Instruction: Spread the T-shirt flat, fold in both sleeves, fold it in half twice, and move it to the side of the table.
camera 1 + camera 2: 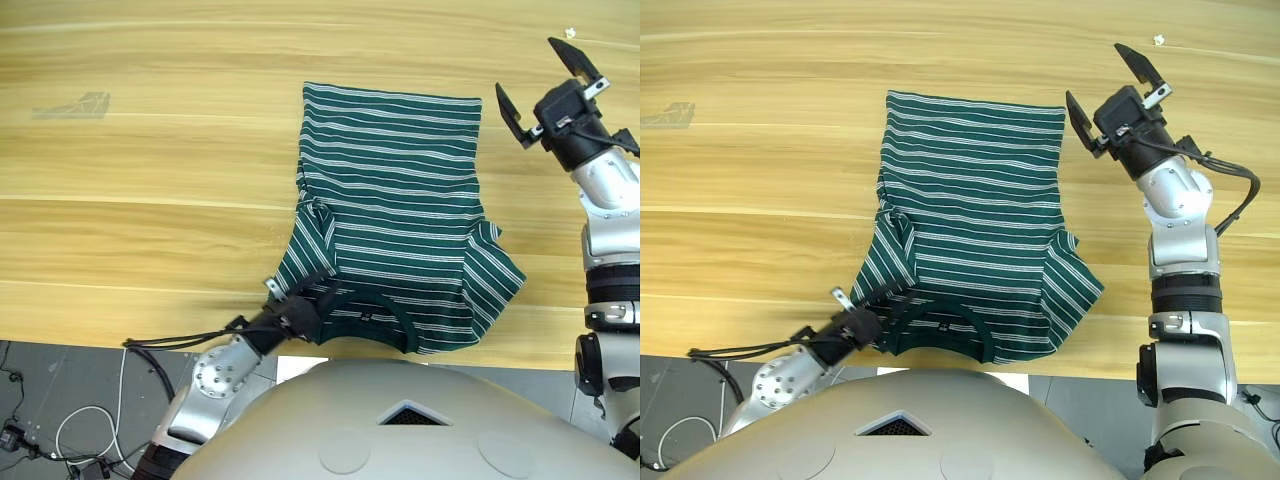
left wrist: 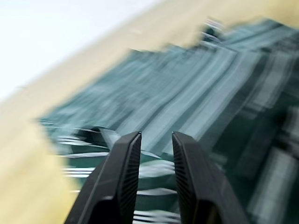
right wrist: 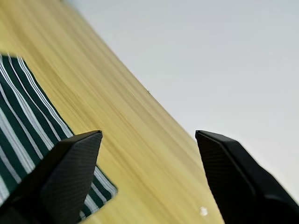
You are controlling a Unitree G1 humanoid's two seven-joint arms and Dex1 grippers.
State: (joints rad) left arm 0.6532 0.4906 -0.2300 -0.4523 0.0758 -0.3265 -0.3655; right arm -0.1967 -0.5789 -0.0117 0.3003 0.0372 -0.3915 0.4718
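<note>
T-shirt awaiting its right-sleeve fold.
Spread wide, the right claw is hovering; the unfolded sleeve is lying leftward and robot-ward of it.

You've got matt black plastic, finely textured, on the right gripper fingers. Just beside that gripper, the striped T-shirt is soft matt knit cloth. Under the gripper, the table is smooth wood grain with a faint sheen.
</note>
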